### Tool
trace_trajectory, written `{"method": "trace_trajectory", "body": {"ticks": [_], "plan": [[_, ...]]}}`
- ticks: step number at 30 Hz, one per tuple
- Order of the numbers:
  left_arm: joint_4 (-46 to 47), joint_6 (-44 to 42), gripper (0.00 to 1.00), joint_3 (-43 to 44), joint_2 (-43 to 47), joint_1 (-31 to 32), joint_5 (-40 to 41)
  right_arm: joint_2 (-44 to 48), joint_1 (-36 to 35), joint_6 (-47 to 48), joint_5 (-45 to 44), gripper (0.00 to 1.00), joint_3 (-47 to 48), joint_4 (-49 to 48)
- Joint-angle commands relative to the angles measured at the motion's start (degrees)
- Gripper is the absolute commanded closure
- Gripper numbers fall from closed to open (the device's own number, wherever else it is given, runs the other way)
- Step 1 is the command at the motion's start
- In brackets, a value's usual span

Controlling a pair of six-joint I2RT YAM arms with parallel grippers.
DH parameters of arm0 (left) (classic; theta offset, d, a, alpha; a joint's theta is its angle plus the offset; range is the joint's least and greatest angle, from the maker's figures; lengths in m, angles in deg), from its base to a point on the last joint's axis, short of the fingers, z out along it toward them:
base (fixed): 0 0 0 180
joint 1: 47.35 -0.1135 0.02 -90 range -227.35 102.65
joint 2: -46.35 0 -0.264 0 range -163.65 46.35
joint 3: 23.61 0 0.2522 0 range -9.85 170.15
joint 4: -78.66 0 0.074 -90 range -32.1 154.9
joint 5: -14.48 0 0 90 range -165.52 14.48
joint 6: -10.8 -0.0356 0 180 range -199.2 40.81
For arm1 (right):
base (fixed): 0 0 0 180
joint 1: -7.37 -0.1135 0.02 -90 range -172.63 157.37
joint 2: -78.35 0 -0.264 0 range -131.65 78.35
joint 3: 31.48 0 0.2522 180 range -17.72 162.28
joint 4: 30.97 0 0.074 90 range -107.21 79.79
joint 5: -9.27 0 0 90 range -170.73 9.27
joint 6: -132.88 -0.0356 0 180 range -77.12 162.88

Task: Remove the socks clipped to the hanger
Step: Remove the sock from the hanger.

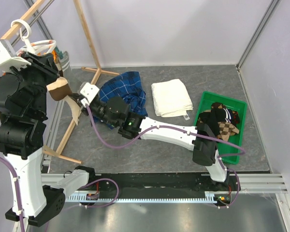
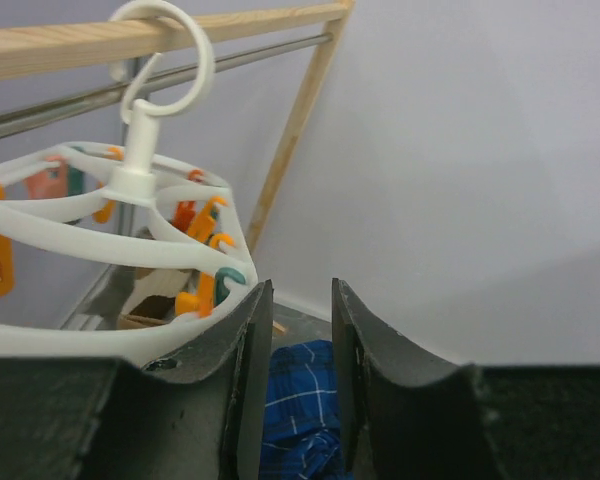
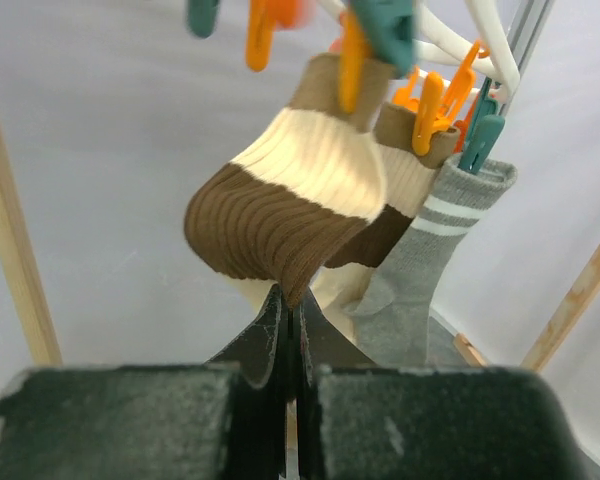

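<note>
Right gripper (image 3: 287, 312) clenched on the middle of a brown and cream sock (image 3: 300, 190), which hangs by an orange clip (image 3: 352, 60) from the white hanger (image 2: 135, 165), beside a grey sock (image 3: 420, 270). Left gripper (image 2: 300, 300), fingers apart and empty, sits just beside the hanger's rim; other socks (image 1: 222, 121) lie in a green bin (image 1: 227, 98)

Top ext: looking down from above/behind arm bases, taking in whole table (image 1: 150, 159). L wrist: sitting close beside hanger (image 2: 130, 180), facing slightly up past rack pole (image 2: 80, 40). R wrist: pointing up at clipped socks (image 3: 290, 200), v. close. Sharing hanger across all 3 views.
</note>
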Motion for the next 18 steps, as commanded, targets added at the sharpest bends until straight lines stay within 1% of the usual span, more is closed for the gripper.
{"method": "trace_trajectory", "body": {"ticks": [1, 2, 5, 6, 8, 9, 12, 14, 18], "plan": [[-1.0, -4.4, 0.63, 1.7, 1.0, 0.0, 6.6, 0.2, 2.7, -5.6, 4.3, 0.97, 3.6, -3.7], [-1.0, -4.6, 0.63, 1.7, 1.1, 0.0, 6.7, 0.0, 2.9, -6.9, 5.1, 0.96, 3.6, -4.0], [-0.9, -5.0, 0.63, 1.6, 1.6, 0.0, 7.8, -0.5, 3.7, -8.7, 7.4, 0.89, 3.8, -4.4], [-0.9, -5.3, 0.63, 1.3, 1.6, 0.0, 8.2, -0.8, 3.8, -9.3, 8.2, 0.84, 3.9, -4.5], [-1.0, -6.1, 0.63, 1.2, 1.7, 0.0, 9.1, -1.5, 4.0, -9.6, 8.4, 0.78, 5.2, -3.8], [-1.0, -6.3, 0.63, 0.9, 1.6, 0.1, 9.5, -1.9, 4.0, -9.7, 10.3, 0.71, 6.0, -3.1], [-0.8, -7.1, 0.62, 0.0, 2.0, 0.0, 10.5, -3.3, 4.5, -9.7, 11.7, 0.64, 10.0, -0.3], [-0.3, -8.0, 0.62, -0.4, 2.3, 0.0, 11.5, -3.6, 4.9, -9.7, 11.9, 0.64, 11.5, -0.1], [0.4, -10.4, 0.62, -1.4, 2.4, 0.0, 13.4, -5.5, 5.3, -9.6, 12.3, 0.66, 15.4, 1.2]]}}
